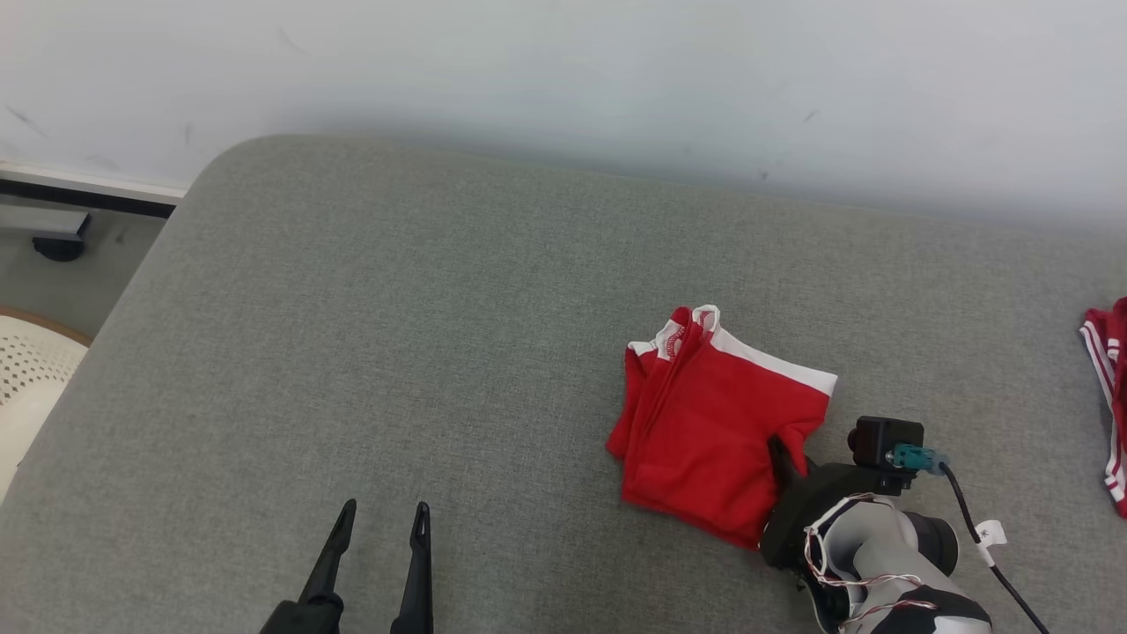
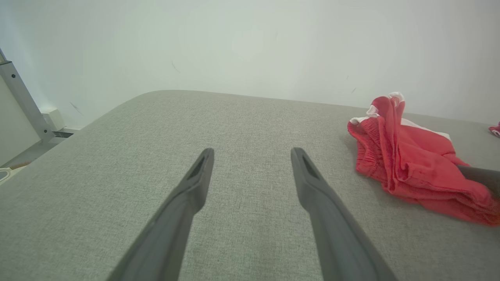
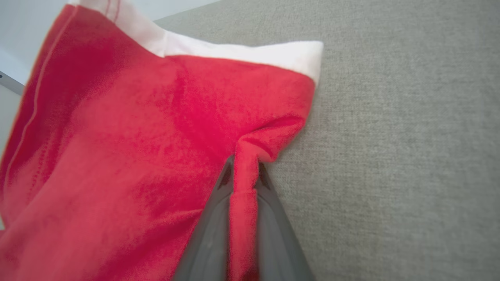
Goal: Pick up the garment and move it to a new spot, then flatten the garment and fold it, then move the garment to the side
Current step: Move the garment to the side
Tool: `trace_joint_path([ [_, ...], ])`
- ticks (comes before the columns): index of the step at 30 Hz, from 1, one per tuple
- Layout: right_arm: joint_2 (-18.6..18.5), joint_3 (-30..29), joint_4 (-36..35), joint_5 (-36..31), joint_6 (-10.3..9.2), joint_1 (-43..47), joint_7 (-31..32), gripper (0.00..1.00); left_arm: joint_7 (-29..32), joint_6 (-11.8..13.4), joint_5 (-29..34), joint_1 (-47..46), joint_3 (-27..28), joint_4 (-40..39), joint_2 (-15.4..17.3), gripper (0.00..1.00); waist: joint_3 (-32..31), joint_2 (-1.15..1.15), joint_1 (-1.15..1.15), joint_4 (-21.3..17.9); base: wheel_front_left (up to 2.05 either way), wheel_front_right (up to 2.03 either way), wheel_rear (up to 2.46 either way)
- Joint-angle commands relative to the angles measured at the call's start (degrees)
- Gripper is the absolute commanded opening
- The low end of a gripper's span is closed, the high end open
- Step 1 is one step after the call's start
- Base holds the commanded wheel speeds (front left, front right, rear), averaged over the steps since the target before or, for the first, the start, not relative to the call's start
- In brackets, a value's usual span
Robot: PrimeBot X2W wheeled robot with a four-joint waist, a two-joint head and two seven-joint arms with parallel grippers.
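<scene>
Right wrist view: your right claw [image 3: 243, 171] pinches a raised fold of the red garment [image 3: 129, 132].
Item 1, the garment: folded, white-trimmed, lying on the grey bench [image 1: 396, 308].
Item 2, left claw [image 1: 385, 509]: spread, empty, well left of the garment.
Item 3, striped red cloth [image 1: 1111, 396]: far right of the garment.

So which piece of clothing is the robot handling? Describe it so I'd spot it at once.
Look at the wide grey padded surface against the pale wall. Right of its middle lies a crumpled red garment with a broad white band along one edge, a fold pinched by the right arm's dark fingers. The striped red cloth at the far right edge lies untouched.
</scene>
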Motion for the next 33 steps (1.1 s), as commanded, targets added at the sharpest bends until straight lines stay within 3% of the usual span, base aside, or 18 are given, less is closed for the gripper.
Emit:
trace_joint_path([
  [1, -0.2, 1.0, 0.1, 0.5, -0.10, 1.0, -0.5, 0.00, -0.2, -0.1, -0.1, -0.1, 0.2, 0.0, 0.1, 1.00, -0.2, 0.00, 0.00, -0.3, 0.00, 0.00, 0.00],
  [13, -6.5, 9.4, -3.2, 3.9, -0.10, -2.8, 1.6, 0.00, -0.2, -0.4, -0.7, 0.3, 0.7, -0.6, 0.1, 1.00, -0.1, 0.00, 0.00, -6.4, 0.00, 0.00, 0.00],
  [20, -14.5, 17.0, -8.9, 6.5, -0.10, -7.2, 6.4, 0.00, -0.2, -0.4, -1.0, -2.0, -0.1, -1.2, 0.1, 1.00, 2.5, 0.00, 0.00, -10.2, 0.00, 0.00, 0.00],
  [25, -22.1, 23.4, -13.1, 8.9, -0.10, -12.1, 11.3, 0.00, -0.2, -0.2, -0.5, -4.4, -0.5, -1.7, 0.1, 1.00, 5.0, 0.00, 0.00, -12.1, 0.00, 0.00, 0.00],
  [33, -30.6, 29.7, -17.7, 13.0, -0.10, -17.5, 16.0, 0.00, -0.2, -0.6, 0.7, -5.9, -0.3, -2.6, 0.1, 1.00, 7.1, 0.00, 0.00, -13.7, 0.00, 0.00, 0.00],
])
